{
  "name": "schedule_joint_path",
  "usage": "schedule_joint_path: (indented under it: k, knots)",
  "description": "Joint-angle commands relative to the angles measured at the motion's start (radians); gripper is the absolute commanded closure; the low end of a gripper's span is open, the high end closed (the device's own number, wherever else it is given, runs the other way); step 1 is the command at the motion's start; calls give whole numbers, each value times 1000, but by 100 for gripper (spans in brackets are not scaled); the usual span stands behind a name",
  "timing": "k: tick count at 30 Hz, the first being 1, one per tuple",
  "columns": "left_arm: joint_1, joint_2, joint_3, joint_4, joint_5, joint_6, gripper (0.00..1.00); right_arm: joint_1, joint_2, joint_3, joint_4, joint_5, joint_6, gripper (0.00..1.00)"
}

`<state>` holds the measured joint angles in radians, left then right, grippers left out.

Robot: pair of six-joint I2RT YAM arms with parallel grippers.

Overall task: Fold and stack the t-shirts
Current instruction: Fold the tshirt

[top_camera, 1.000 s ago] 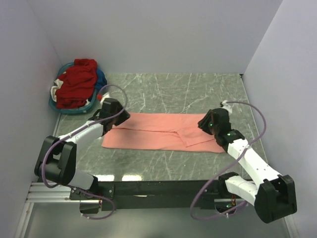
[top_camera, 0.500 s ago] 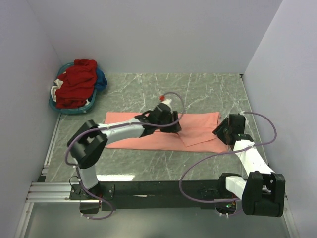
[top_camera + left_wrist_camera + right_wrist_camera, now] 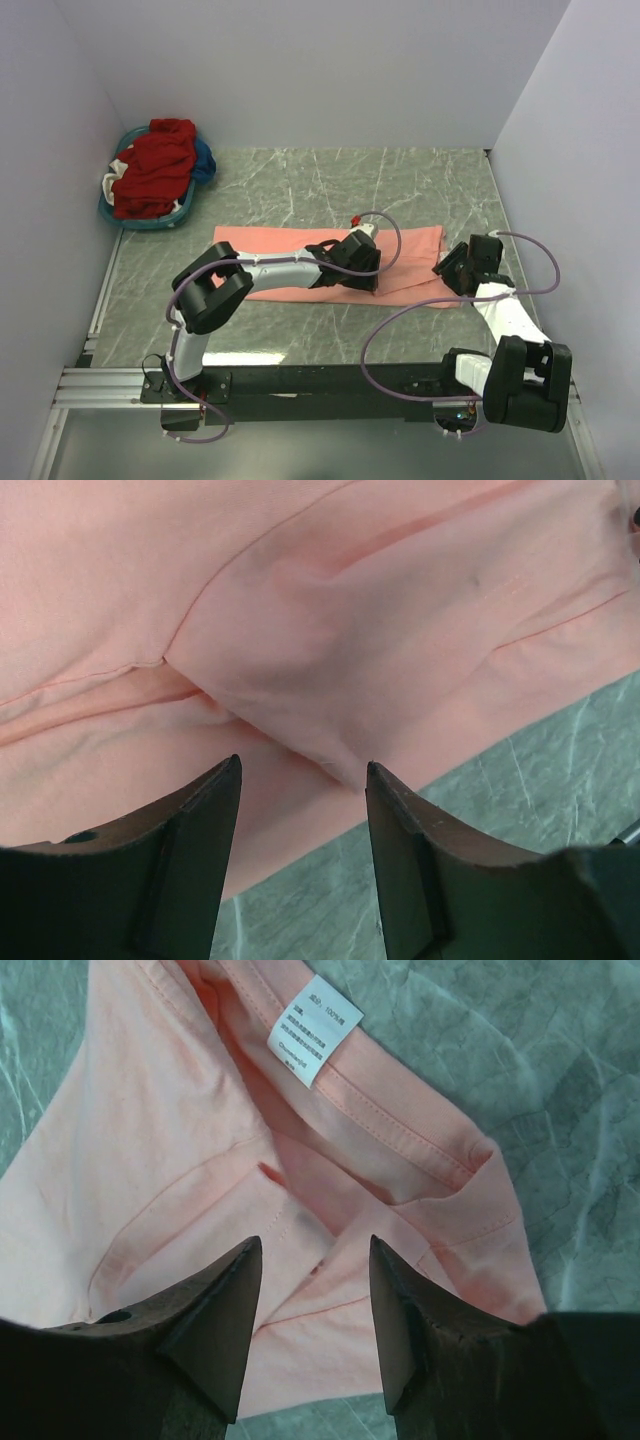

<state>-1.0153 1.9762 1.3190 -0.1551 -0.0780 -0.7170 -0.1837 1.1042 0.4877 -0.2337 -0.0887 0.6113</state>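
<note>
A salmon-pink t-shirt (image 3: 270, 250) lies folded into a long strip across the middle of the green marble table. My left gripper (image 3: 366, 272) reaches far right over its near edge, open and empty; in the left wrist view the gripper (image 3: 303, 770) hangs over a folded sleeve flap (image 3: 400, 650). My right gripper (image 3: 452, 272) is open and empty over the shirt's right end; in the right wrist view the gripper (image 3: 315, 1250) is above the collar with its white label (image 3: 315, 1030).
A teal basket (image 3: 150, 215) at the back left holds a heap of red (image 3: 155, 175) and blue clothes. White walls close in the table on the left, back and right. Bare marble (image 3: 330, 180) lies behind the shirt.
My left gripper has swept from the shirt's left end rightward to its middle-right. My right gripper has pulled back to the shirt's right end. The shirt's near part is as wide as before.
</note>
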Motion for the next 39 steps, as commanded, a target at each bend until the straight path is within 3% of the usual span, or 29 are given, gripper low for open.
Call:
schedule_joint_path:
  k: [1, 15, 21, 28, 34, 39]
  knots:
    - [-12, 12, 34, 12, -16, 14, 41, -8, 13, -14, 54, -19, -5, 46]
    - [-49, 78, 91, 8, -13, 2, 47, -8, 54, -24, 109, -59, 5, 56]
    - [-54, 73, 97, 14, -12, -9, 58, -10, 65, -20, 112, -59, 1, 68]
    - [-55, 46, 85, 14, -29, -18, 82, -10, 36, -20, 100, -75, -5, 89]
    - [-54, -2, 56, 12, -49, -35, 97, -8, -35, -24, 59, -85, -19, 96]
    - [-52, -54, 33, 14, -49, -45, 99, -8, -92, -32, 24, -97, -30, 99]
